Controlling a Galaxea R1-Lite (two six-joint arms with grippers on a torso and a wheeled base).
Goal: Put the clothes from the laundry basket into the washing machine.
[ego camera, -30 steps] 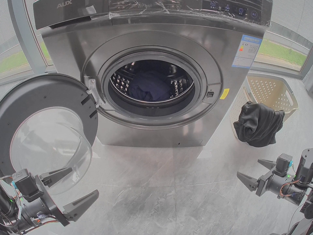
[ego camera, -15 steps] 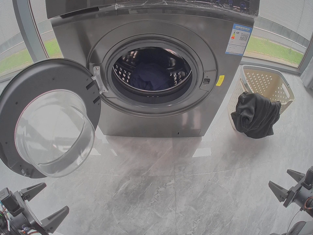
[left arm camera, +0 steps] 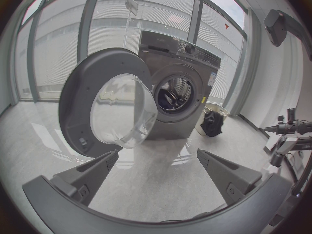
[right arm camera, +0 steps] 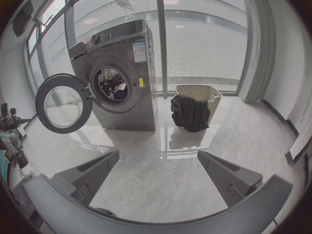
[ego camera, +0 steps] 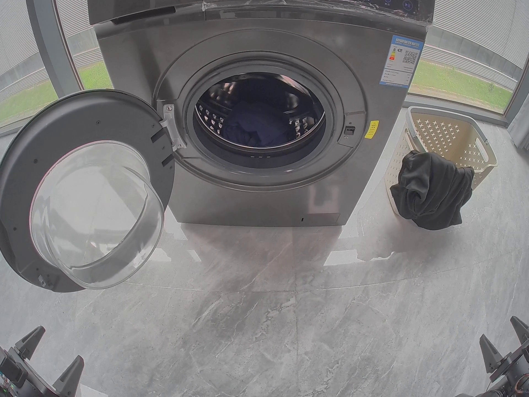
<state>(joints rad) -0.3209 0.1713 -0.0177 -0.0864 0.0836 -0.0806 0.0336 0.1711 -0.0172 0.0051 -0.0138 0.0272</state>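
A grey washing machine [ego camera: 259, 45] stands ahead with its round door [ego camera: 82, 188] swung wide to the left. Dark blue clothing [ego camera: 256, 125] lies inside the drum. To the machine's right sits a beige laundry basket [ego camera: 457, 139], and a black garment [ego camera: 432, 191] hangs over its front rim. My left gripper [ego camera: 52, 357] is open at the lower left, far from the machine. My right gripper [ego camera: 504, 340] is open at the lower right, well short of the basket. In the right wrist view the black garment [right arm camera: 190, 112] drapes over the basket [right arm camera: 203, 93].
Glossy grey floor [ego camera: 286, 304] spreads between me and the machine. The open door juts out over the floor on the left. Windows and a dark frame post [ego camera: 41, 34] stand behind the machine.
The whole view has drawn back from the machine, which now looks smaller and farther. Both grippers have dropped toward the bottom corners of the head view, still open.
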